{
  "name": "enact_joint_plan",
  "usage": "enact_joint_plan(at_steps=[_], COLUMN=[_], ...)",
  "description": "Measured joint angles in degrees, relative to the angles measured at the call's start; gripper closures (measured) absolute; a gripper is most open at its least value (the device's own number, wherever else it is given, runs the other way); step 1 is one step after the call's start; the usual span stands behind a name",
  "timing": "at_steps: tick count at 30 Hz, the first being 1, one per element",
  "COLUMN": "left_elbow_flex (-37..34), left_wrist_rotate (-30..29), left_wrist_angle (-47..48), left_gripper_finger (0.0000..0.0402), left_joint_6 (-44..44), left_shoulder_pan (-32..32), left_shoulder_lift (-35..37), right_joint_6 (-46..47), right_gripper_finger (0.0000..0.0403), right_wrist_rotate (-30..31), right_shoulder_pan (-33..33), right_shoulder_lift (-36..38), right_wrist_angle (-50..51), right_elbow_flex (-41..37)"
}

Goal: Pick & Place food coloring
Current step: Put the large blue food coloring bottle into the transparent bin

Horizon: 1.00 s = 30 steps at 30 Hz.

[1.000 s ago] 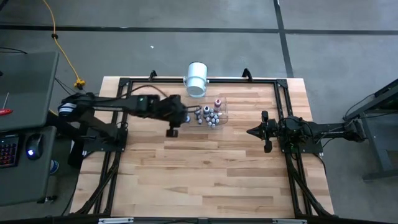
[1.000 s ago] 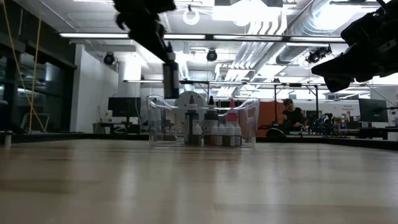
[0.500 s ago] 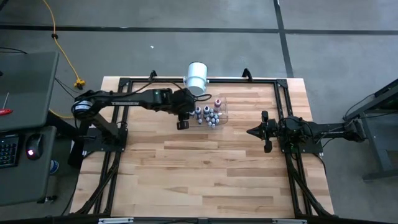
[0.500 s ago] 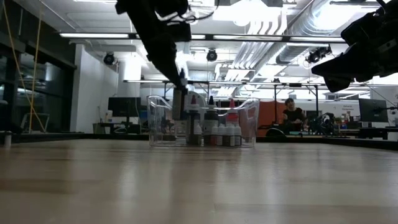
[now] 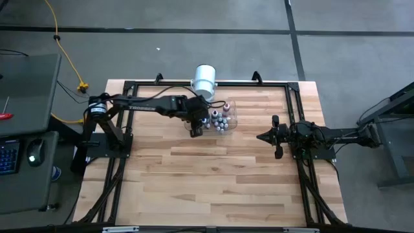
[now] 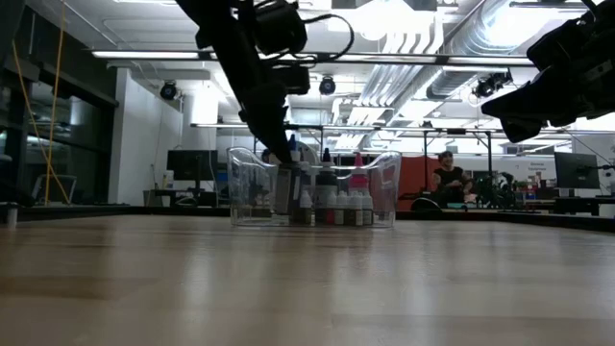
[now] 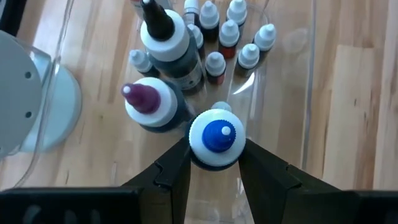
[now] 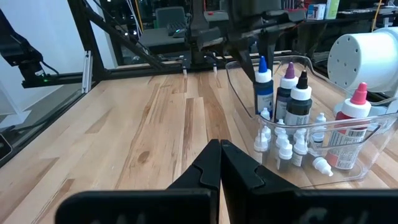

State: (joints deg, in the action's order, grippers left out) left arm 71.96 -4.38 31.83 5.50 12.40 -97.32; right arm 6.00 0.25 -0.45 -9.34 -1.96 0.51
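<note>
We see the left gripper (image 7: 214, 163) reaching into the clear plastic tub (image 5: 231, 115), which stands near the far edge of the wooden table (image 5: 213, 181), just in front of the big white cylinder (image 5: 204, 79). Its fingers are clamped on the blue-capped bottle (image 7: 216, 138), held upright at the tub's left end. Beside it stand a purple-tipped bottle (image 7: 146, 104), a black-tipped bottle (image 7: 168, 43) and a pink bottle (image 8: 351, 134) among the small whitish bottles (image 8: 281, 148). We can read no lettering on any label. The right gripper (image 8: 219, 163) hovers with fingers together near the table's right edge.
</note>
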Motion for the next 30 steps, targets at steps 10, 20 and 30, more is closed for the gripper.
enact_joint_plan(at_steps=[10,20,30], left_elbow_flex=[-0.09,-0.07,-0.07], left_wrist_rotate=[2.52,2.88,2.73], left_wrist_angle=[-2.69,-3.28,-2.30], left_gripper_finger=[0.0280,0.0277,0.0233], left_joint_6=[-2.65,-3.17,-3.10], left_shoulder_pan=[0.00,0.00,0.00], left_shoulder_lift=[-2.05,-2.60,-2.60], right_joint_6=[-0.02,0.00,-0.01], right_gripper_finger=[0.0402,0.0402,0.0402], right_wrist_rotate=[0.00,0.00,0.00], right_shoulder_pan=[0.00,0.00,0.00], right_shoulder_lift=[0.00,-0.02,-0.02], right_wrist_angle=[0.02,0.01,0.01], right_elbow_flex=[0.00,0.00,0.00])
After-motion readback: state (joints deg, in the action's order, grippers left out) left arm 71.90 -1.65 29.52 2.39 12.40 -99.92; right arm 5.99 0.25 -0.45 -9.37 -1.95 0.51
